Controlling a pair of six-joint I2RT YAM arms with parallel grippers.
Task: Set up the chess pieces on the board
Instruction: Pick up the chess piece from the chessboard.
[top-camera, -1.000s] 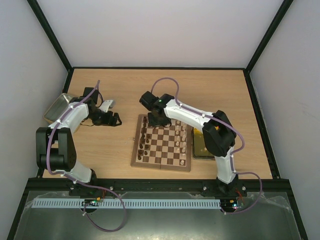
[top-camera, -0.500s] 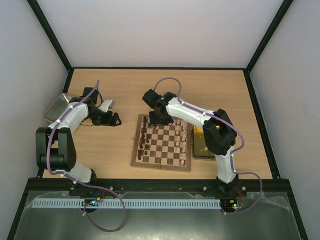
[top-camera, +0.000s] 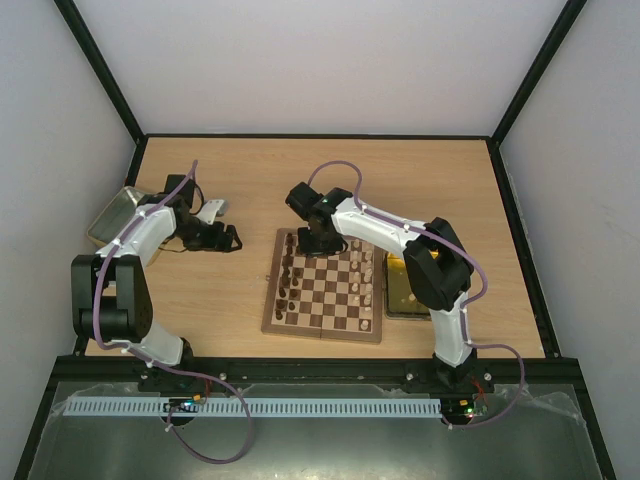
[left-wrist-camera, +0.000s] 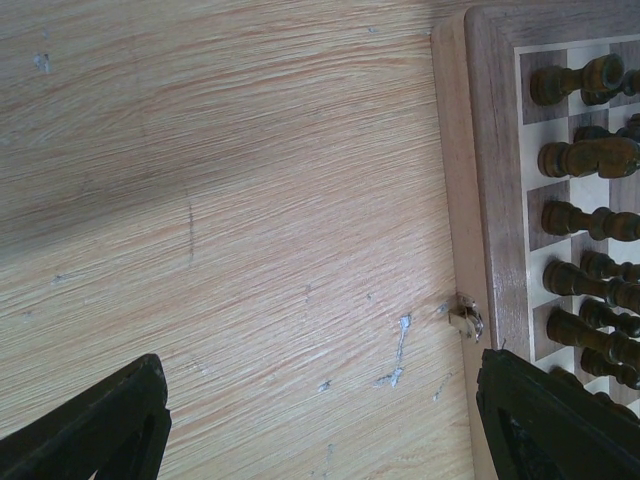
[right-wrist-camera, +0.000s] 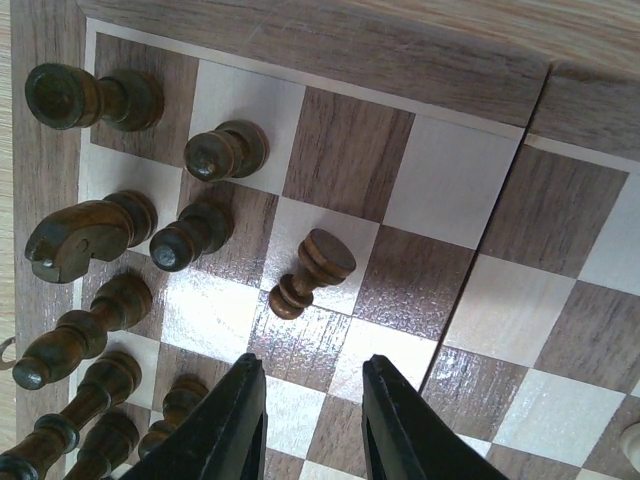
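Observation:
The board (top-camera: 323, 318) lies mid-table. Dark chess pieces (top-camera: 291, 281) fill its left columns and pale ones (top-camera: 366, 281) its right columns. My right gripper (top-camera: 321, 241) hovers over the board's far left corner; in the right wrist view it (right-wrist-camera: 312, 368) is open and empty. Just beyond its fingertips a dark pawn (right-wrist-camera: 310, 272) lies on its side, next to standing dark pieces (right-wrist-camera: 205, 230). My left gripper (top-camera: 226, 238) is over bare table left of the board. It (left-wrist-camera: 320, 365) is wide open and empty, with the board's edge (left-wrist-camera: 488, 200) and dark pieces (left-wrist-camera: 585, 218) at the right.
A grey metal tray (top-camera: 112, 216) sits at the far left by the left arm. A yellowish tray (top-camera: 399, 289) lies against the board's right side, partly under the right arm. A small metal clasp (left-wrist-camera: 466, 319) sticks out from the board's left edge.
My right wrist has shifted slightly to the right over the board's far left corner. The left arm has barely moved.

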